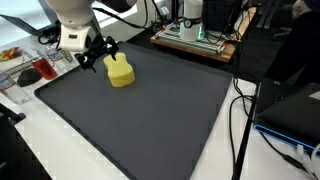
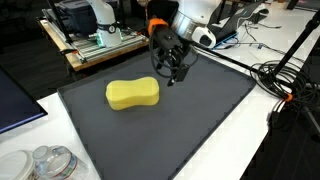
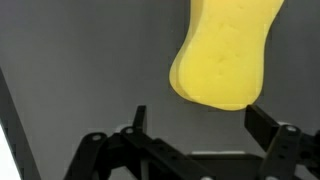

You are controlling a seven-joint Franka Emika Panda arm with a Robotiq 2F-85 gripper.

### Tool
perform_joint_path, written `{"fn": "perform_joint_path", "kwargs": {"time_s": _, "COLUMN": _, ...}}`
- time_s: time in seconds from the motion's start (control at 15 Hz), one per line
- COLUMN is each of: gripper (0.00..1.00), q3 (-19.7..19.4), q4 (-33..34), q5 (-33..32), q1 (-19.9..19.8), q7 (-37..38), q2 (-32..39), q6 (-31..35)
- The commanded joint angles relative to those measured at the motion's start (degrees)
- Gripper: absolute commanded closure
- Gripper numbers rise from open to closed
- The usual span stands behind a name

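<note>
Wide open but off-centre, the black gripper (image 2: pixel 171 77) may nudge the yellow peanut-shaped foam sponge (image 2: pixel 133 94) towards the grey mat's (image 2: pixel 205 130) edge.

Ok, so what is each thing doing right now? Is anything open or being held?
Fingers: open, holding nothing, close beside the sponge.
Yellow sponge: lying flat on the mat, not held, not between the fingers.
Dark mat: spread flat, with only the sponge on it.
</note>
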Motion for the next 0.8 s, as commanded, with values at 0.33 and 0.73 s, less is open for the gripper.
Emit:
{"fn": "perform_joint_path", "kwargs": {"time_s": 0.33, "gripper": 0.0, "q3": -1.1, "q4": -8.1, "q5": -13.1, "q1": 6.2, "q7": 21.2, "q2": -2.4, "q6": 3.7}}
{"fn": "perform_joint_path", "kwargs": {"time_s": 0.73, "gripper": 0.0, "q3": 0.7, "q4": -13.1, "q5": -19.4, "q1": 10.7, "q7": 36.4, "q2": -4.7, "q6": 0.4}}
